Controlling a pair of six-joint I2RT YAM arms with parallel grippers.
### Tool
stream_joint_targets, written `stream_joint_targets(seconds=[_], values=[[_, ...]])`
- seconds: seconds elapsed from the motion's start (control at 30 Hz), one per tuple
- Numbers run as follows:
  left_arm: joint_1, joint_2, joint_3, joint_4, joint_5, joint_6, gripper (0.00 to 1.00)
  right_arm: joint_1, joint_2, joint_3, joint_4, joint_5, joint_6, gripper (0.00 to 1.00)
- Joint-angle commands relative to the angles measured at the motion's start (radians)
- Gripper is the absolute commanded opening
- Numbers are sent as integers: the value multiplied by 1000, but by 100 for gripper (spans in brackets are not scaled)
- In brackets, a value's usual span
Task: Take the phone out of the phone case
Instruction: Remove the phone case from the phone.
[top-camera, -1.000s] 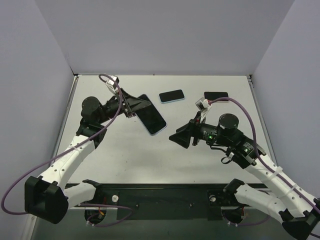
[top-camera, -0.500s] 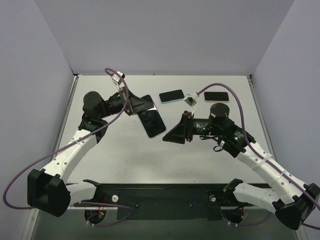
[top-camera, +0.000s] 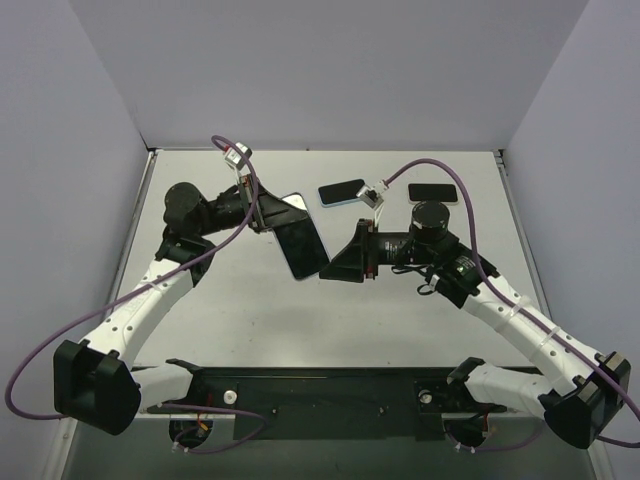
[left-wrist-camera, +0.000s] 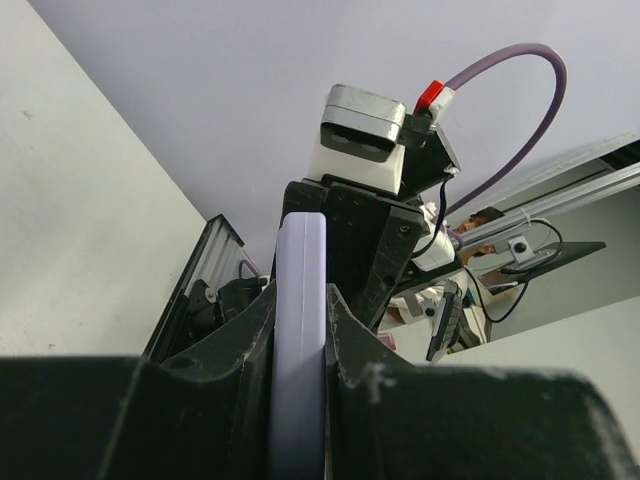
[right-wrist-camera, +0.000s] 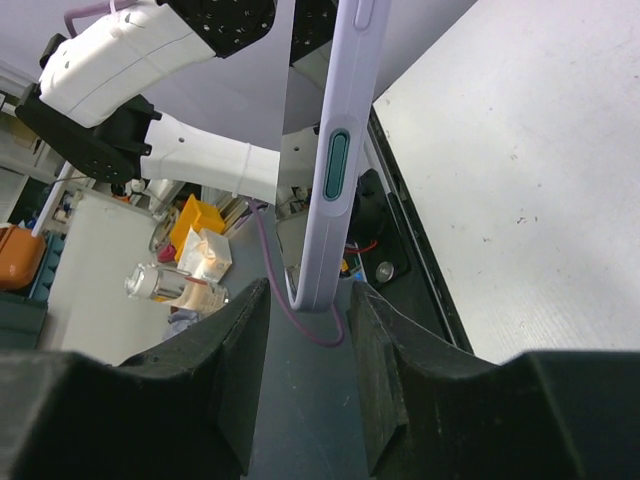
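Observation:
My left gripper (top-camera: 268, 213) is shut on the phone in its pale lilac case (top-camera: 301, 243), holding it up above the table, screen facing up and tilted. In the left wrist view the case edge (left-wrist-camera: 299, 330) is clamped between both fingers. My right gripper (top-camera: 332, 266) is open, its jaws on either side of the phone's lower end. In the right wrist view the case edge (right-wrist-camera: 340, 160) with a green side button reaches down between the open fingers (right-wrist-camera: 385, 370) without touching them.
Two other phones lie flat at the back of the table: one with a light blue rim (top-camera: 343, 192) and a black one (top-camera: 433, 192) at the back right. Grey walls close in the table on three sides.
My right gripper has moved left and up to the phone's lower end. The left gripper has shifted the phone slightly toward it, keeping its hold.

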Motion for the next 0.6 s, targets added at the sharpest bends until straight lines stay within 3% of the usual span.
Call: stream_joint_targets(seconds=[0.0, 0.23, 0.33, 0.43, 0.57], values=[[-4, -45, 63, 75, 19, -24, 0, -5, 13, 45, 108, -66, 16, 32], [-7, -52, 67, 85, 28, -46, 0, 1, 22, 34, 161, -93, 13, 23], [-7, -48, 80, 82, 34, -81, 0, 12, 10, 19, 159, -115, -50, 10], [-7, -39, 95, 102, 51, -147, 0, 46, -29, 2, 110, -107, -218, 0], [-7, -19, 123, 165, 80, -279, 0, 96, -53, -4, -14, -90, -447, 0]])
